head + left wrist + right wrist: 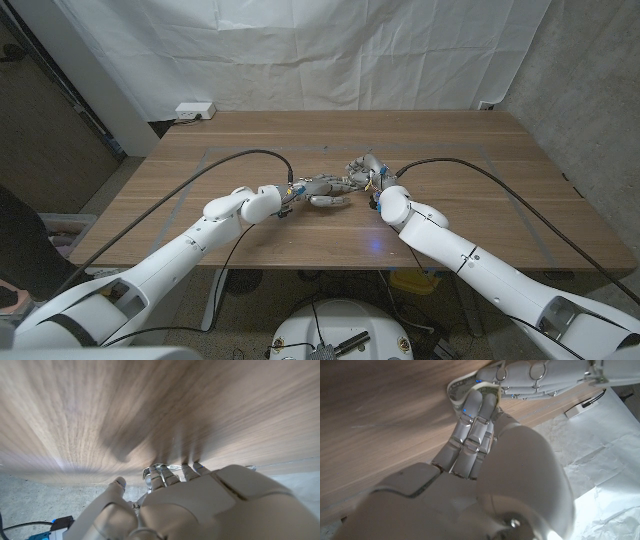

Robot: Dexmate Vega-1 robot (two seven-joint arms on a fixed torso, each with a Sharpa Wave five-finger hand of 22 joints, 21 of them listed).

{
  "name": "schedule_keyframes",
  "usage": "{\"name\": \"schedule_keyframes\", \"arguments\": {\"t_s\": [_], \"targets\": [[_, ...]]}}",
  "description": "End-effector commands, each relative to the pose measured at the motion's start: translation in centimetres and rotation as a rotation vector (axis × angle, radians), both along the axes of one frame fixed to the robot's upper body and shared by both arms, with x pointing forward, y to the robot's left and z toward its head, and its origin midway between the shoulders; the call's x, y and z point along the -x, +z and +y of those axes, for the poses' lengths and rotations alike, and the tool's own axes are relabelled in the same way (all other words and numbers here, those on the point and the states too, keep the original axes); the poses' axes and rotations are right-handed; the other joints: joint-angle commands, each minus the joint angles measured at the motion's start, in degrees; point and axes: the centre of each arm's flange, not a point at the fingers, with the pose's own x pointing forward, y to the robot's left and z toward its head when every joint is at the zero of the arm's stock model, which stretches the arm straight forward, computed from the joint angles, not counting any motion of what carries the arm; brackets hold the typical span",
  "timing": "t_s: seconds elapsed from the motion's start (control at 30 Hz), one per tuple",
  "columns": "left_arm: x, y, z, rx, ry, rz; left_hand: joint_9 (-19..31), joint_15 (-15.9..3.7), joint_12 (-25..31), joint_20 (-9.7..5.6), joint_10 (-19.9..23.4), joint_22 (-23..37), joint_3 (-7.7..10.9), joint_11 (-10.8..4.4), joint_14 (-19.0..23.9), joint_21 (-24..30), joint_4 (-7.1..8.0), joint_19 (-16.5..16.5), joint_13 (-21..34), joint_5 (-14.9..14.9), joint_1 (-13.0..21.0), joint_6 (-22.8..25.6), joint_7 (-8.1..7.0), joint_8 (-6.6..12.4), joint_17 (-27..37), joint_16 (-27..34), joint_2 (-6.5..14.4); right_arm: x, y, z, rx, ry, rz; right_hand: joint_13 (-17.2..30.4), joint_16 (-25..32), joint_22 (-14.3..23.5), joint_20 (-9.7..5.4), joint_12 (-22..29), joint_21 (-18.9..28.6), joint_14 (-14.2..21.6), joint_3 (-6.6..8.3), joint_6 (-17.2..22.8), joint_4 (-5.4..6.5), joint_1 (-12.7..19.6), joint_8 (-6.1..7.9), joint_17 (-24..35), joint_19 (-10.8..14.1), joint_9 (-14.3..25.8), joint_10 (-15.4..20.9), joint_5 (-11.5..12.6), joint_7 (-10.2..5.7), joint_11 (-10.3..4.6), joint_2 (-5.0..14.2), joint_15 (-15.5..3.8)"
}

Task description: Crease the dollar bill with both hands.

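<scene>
At mid-table, my open left hand [322,188] is on the curled dollar bill [465,390] and my right hand pinches it between closing fingers, folding under way; pressing the fold flat comes next.

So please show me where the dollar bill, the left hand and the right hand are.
dollar bill [459,387], right wrist view, on its curled edge.
left hand [322,187], head view, on its middle.
right hand [366,169], head view, on its middle.

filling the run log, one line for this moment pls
stage: creasing | left hand: on dollar bill | right hand: fingers on bill | table: wooden
</scene>
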Motion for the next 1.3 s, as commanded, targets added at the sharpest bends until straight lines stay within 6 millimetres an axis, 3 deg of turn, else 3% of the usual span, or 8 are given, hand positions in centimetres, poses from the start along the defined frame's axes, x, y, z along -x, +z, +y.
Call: {"name": "schedule_keyframes", "arguments": {"t_s": [0.03, 0.23, 0.37, 0.63, 0.73, 0.8, 1.1, 1.3], "targets": [[0.5, 0.8, 0.5, 0.033, 0.005, -0.049, 0.1, -2.54, 0.5, 6.02, 8.8, 0.1, 0.16, 8.14, 1.9, 0.2, -0.31, -1.0, 0.5, 0.2, 0.4, 8.2, 6.75, 0.35, 0.1, 0.3, -0.1, -0.2, -0.1, 0.0, 0.005, 0.001, 0.015, 0.2, -0.1, 0.2, -8.01, 0.2, 0.5, 0.4, 0.23, 0.4, 0.36, 1.0, -0.02, 0.3, -0.2, 0.3, 0.1, 0.2, -0.18, -0.14, -0.03, -4.00], [0.6, 1.2, 1.1, 0.043, 0.048, -0.063, 0.2, -1.48, 0.1, 6.84, 8.2, 0.1, 0.25, 8.58, 2.4, 0.1, -0.49, -0.8, 0.5, 0.2, 0.7, 8.9, 6.90, 0.45, 0.2, 0.2, 0.0, -0.2, 0.0, 0.1, 0.012, 0.014, 0.023, 0.2, -0.1, 0.1, -7.98, 0.1, 0.9, 0.6, 0.25, 0.0, 0.39, 1.1, -0.21, 0.4, -0.4, 0.4, 0.1, 0.3, 0.00, 0.00, 0.10, -3.94], [0.5, 1.6, 1.5, 0.040, 0.078, -0.066, 0.2, -0.56, -0.7, 7.33, 5.9, 0.1, 0.27, 8.71, 1.4, -0.3, -0.61, -1.4, 0.6, 0.1, 0.8, 7.3, 6.09, -0.18, 0.2, -0.3, 0.0, -0.3, 0.0, 0.2, 0.029, 0.031, 0.048, 0.1, -0.3, 0.0, -7.97, 0.0, 1.2, 0.6, 0.28, -0.6, 0.36, 1.1, -0.41, 0.5, -0.5, 0.4, 0.0, 0.4, 0.10, 0.12, 0.07, -3.88], [0.4, 2.2, 2.0, 0.040, 0.124, -0.073, 0.2, 1.07, -1.1, 8.04, 3.2, 0.2, 0.17, 8.94, -0.2, -1.0, -0.57, -2.5, 0.7, -0.1, 0.7, 6.7, 3.61, -0.10, 0.3, -0.6, 0.0, -0.3, 0.1, 0.0, 0.044, 0.052, 0.111, 0.2, -0.6, -0.3, -7.92, -0.6, 2.2, 1.0, 0.43, -3.5, 0.34, 1.3, -1.28, 0.8, -0.9, 0.3, -1.6, 0.7, -0.07, -0.16, -0.08, -3.74], [0.4, 2.6, 2.2, 0.058, 0.125, -0.078, 0.2, 3.05, -0.9, 8.15, 2.9, 0.2, 0.18, 9.12, 0.3, -1.1, -0.53, -2.3, 0.7, -0.2, 0.6, 6.6, 1.98, -0.10, 0.3, -0.3, 0.2, -0.4, 0.1, 0.0, 0.046, 0.048, 0.117, 0.2, -0.8, -0.4, -7.89, -0.7, 2.4, 1.0, 0.44, -4.1, 0.35, 1.3, -1.38, 0.9, -1.0, 0.3, -1.9, 0.7, -0.06, -0.18, -0.16, -3.73], [0.4, 2.7, 2.2, 0.052, 0.122, -0.078, 0.2, 3.31, -0.9, 8.42, 2.9, 0.2, 0.24, 9.40, 0.5, -1.0, -0.53, -2.1, 0.7, -0.2, 0.6, 6.2, 1.60, -0.25, 0.3, -0.2, 0.3, -0.4, 0.1, 0.0, 0.037, 0.051, 0.109, 0.2, -0.8, -0.4, -7.89, -0.8, 2.5, 1.0, 0.44, -4.3, 0.38, 1.3, -1.35, 0.9, -1.1, 0.3, -2.1, 0.7, -0.08, -0.13, -0.18, -3.72], [-0.1, 2.1, 1.5, 0.035, 0.069, -0.032, 0.3, 0.46, -0.6, 7.93, 2.7, 0.3, 0.36, 9.14, 0.5, -1.0, -0.50, -1.6, 0.7, -0.3, 0.7, 4.6, 2.47, -0.56, 0.3, -0.2, 0.6, -0.2, 0.4, 0.0, -0.014, 0.054, 0.031, 0.3, -1.1, -0.6, -7.92, -0.5, 3.0, 1.1, 0.47, -3.5, 0.45, 1.2, -0.83, 1.0, -1.4, 0.3, -1.4, 0.7, 0.03, -0.20, -0.20, -3.80], [-0.3, 1.8, 1.2, 0.026, 0.026, 0.005, 0.3, -0.54, -0.4, 7.51, 3.1, 0.3, 0.35, 9.00, 0.8, -0.8, -0.49, -0.8, 0.7, -0.3, 0.7, 4.4, 2.28, -0.47, 0.3, -0.1, 0.6, -0.4, 0.8, 0.4, -0.045, 0.062, -0.014, 0.5, -1.3, -0.6, -7.91, -0.1, 3.5, 1.1, 0.50, -3.1, 0.46, 1.3, -0.59, 1.1, -1.7, 0.3, -0.8, 0.7, 0.12, 0.15, -0.23, -3.80]]}}
